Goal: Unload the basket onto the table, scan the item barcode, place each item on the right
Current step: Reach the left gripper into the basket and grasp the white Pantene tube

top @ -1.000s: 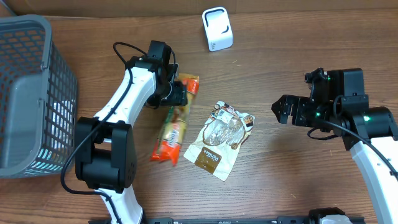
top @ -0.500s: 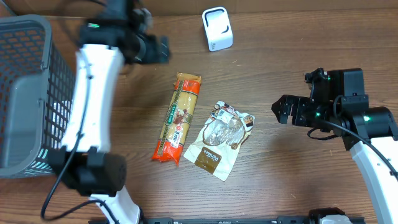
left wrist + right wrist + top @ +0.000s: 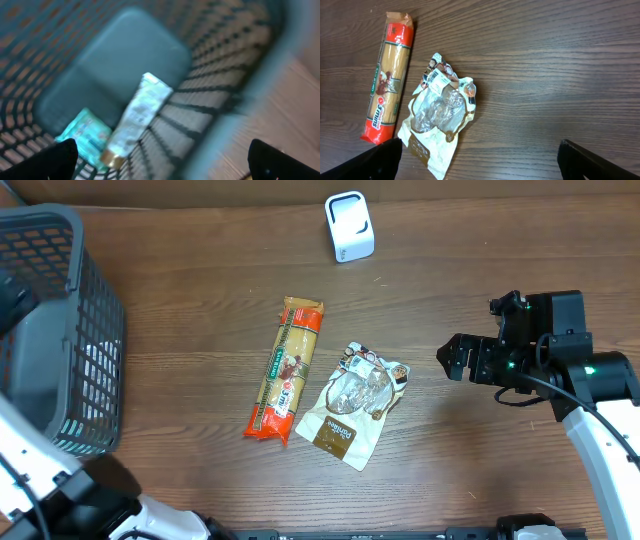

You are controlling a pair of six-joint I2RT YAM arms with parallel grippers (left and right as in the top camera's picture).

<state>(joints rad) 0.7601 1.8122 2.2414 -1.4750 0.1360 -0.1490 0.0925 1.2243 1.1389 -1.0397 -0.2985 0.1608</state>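
Right end effector (image 3: 447, 358): I'm seeing it hovering over the right half of the bench (image 3: 450, 470), fingers spread wide, gripping nothing and touching nothing. From its own wrist camera the two dark fingertips (image 3: 380, 169) are sitting in the bottom corners with bare wood and part of a snack pouch showing between them.

Left end effector (image 3: 165, 159): I'm looking down through it into the grey mesh basket (image 3: 220, 75) at the bench's left edge. That view is blurring badly, but the fingertips (image 3: 57, 169) are showing far apart at the bottom corners with nothing pinched between them, so it is spread and empty. In the overhead view the left arm is only showing as a smear at the left edge, by the basket (image 3: 60, 240).

Inside the basket I'm making out a silvery-white packet (image 3: 140, 117) lying on the floor of it and a teal packet (image 3: 85, 136) just beside it. Both are too blurred to name better.

The items to scan are lying flat near the middle of the bench, clear of both end effectors. There is a long pasta packet (image 3: 285, 370) with orange-red ends, and a clear-windowed beige snack pouch (image 3: 353, 405) just to its right. I can't tell whether the two are touching.

The white barcode scanner (image 3: 349, 226) is standing at the far edge, well apart from both items.
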